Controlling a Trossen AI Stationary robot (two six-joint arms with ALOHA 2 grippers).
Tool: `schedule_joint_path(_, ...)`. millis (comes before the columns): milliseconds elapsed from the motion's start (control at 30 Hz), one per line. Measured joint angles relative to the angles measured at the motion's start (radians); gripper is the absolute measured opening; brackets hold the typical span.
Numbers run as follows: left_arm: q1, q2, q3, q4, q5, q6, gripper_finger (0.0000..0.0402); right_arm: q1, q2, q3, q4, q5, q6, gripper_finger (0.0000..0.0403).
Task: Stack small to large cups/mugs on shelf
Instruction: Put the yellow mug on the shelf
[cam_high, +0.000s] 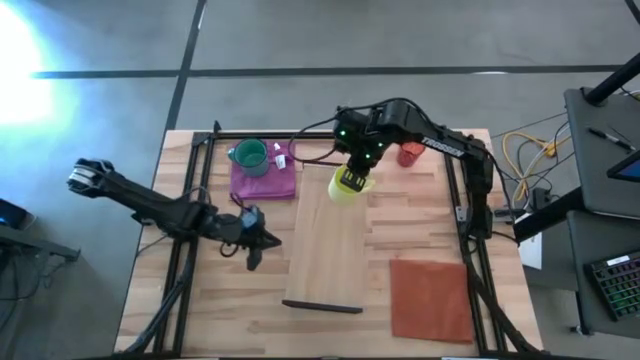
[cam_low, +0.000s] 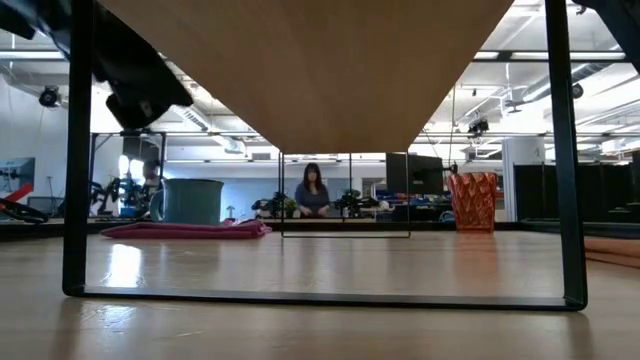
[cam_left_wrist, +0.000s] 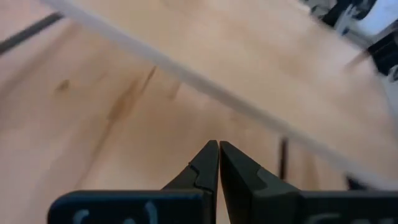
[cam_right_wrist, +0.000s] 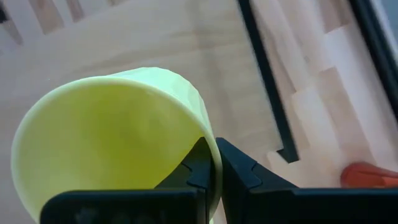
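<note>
Your right gripper (cam_high: 350, 182) sits over the far end of the shelf (cam_high: 328, 245), the end away from the dark strip (cam_high: 322, 307) at its near edge, and it pinches the rim of the yellow mug (cam_high: 347, 187). In the right wrist view the two fingers (cam_right_wrist: 200, 167) are pressed together on the mug's wall (cam_right_wrist: 112, 134), one inside the rim and one outside, and the mug hangs tilted with its open mouth toward the camera. From above you cannot tell whether the mug touches the shelf or hangs clear of it. The teal mug (cam_high: 250, 156) stands upright on the magenta cloth (cam_high: 264, 178), just beside the shelf's far left corner; the low view shows it (cam_low: 192, 200) sitting on that cloth (cam_low: 185, 229). The red cup (cam_high: 410, 154) stands on the bare table (cam_high: 420, 215) beyond the shelf's far right corner, near the right arm; the low view shows it (cam_low: 472, 201) upright with a faceted wall. The orange-red cloth (cam_high: 431, 298) lies flat beside the shelf's near right corner. Your left gripper (cam_high: 256, 243) is raised well above the table just left of the shelf, about midway along its length, holding nothing; in the left wrist view its fingers (cam_left_wrist: 205, 165) are pressed together, tips touching. A person (cam_low: 313, 190) sits in the room well behind the shelf.
</note>
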Motion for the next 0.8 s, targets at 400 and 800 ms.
schedule_joint_path(400,0.0,0.281,0.116,0.146,0.091,-0.004,0.0,0.004,-0.008,-0.043,0.0,-0.012,-0.076,0.0013)
schedule_joint_path(800,0.001,0.307,0.145,0.166,0.092,-0.027,0.0,0.004,-0.008,-0.077,0.018,-0.001,-0.109,0.0013)
